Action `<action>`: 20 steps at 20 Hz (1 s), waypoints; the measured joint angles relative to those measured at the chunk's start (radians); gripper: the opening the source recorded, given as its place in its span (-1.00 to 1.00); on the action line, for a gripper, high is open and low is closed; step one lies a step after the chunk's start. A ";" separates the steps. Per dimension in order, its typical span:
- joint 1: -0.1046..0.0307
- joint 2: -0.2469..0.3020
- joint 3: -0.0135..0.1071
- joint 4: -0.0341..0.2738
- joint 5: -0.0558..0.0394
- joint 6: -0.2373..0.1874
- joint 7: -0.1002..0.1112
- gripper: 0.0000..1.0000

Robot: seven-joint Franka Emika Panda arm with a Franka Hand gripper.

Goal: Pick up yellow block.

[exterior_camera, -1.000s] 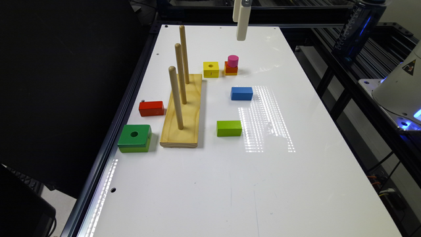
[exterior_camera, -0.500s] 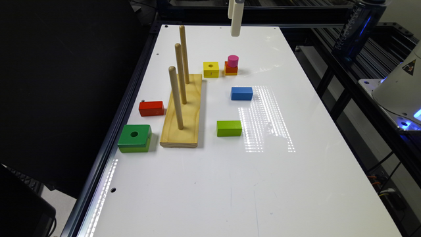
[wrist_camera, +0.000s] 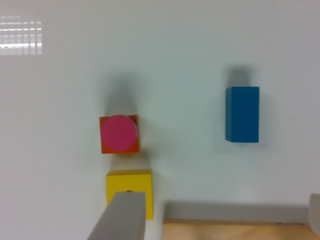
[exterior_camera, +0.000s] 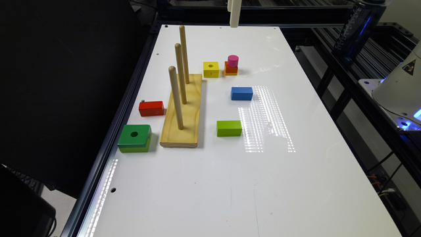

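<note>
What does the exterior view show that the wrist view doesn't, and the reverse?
Exterior view alone: the three pegs standing upright, the red block, both green blocks, the gripper high above the table's far edge. Wrist view alone: top-down spacing, with one gripper finger overlapping the yellow block. Both: yellow block, pink cylinder, blue block, peg base.

Glossy white table, pale wooden peg board, painted matt yellow block

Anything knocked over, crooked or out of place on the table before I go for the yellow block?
Nothing stands out. The yellow block sits flat beside the peg board, apart from the pink-topped stack. All three pegs stand upright.
</note>
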 joint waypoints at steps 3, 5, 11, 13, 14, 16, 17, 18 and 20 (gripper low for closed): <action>-0.015 0.007 0.000 0.009 0.0000 0.000 -0.015 1.00; -0.022 0.018 0.000 0.019 -0.0036 0.000 -0.019 1.00; -0.114 0.085 -0.004 0.087 -0.0236 0.001 -0.102 1.00; -0.126 0.105 -0.003 0.104 -0.0279 0.000 -0.111 1.00; -0.127 0.108 -0.002 0.106 -0.0294 0.000 -0.111 1.00; -0.127 0.108 -0.001 0.106 -0.0297 0.000 -0.111 1.00; -0.127 0.108 0.000 0.106 -0.0298 0.000 -0.111 1.00; -0.127 0.108 0.000 0.106 -0.0301 0.000 -0.111 1.00; -0.127 0.108 0.000 0.106 -0.0306 0.000 -0.111 1.00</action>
